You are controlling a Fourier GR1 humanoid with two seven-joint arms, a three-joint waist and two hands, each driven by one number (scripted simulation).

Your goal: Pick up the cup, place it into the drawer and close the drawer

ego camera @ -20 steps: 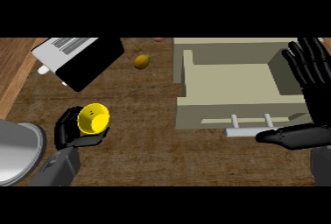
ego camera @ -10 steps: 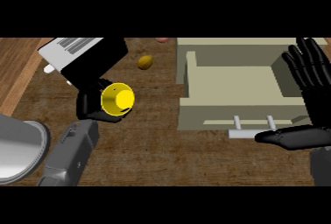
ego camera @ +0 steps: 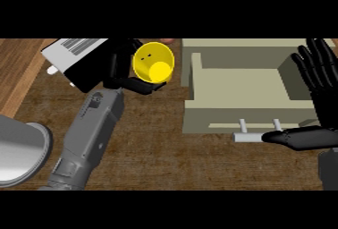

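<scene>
My left hand (ego camera: 127, 67) is shut on the yellow cup (ego camera: 154, 62), lifted above the counter with its mouth turned toward me, just left of the drawer. The beige drawer (ego camera: 198, 76) stands pulled open at the upper right, its inside bare, with a pale bar handle (ego camera: 254, 136) on its front. My right hand (ego camera: 318, 85) stays open at the right edge, fingers up over the drawer's right wall and thumb near the handle.
A white and black box-like appliance (ego camera: 76, 56) lies at the upper left, partly behind my left hand. A grey round metal vessel (ego camera: 16, 150) shows at the lower left edge. Brown counter (ego camera: 165, 156) stretches below the drawer.
My left arm has stretched forward and to the right, carrying the cup up from the lower left to beside the drawer. The right hand has not moved.
</scene>
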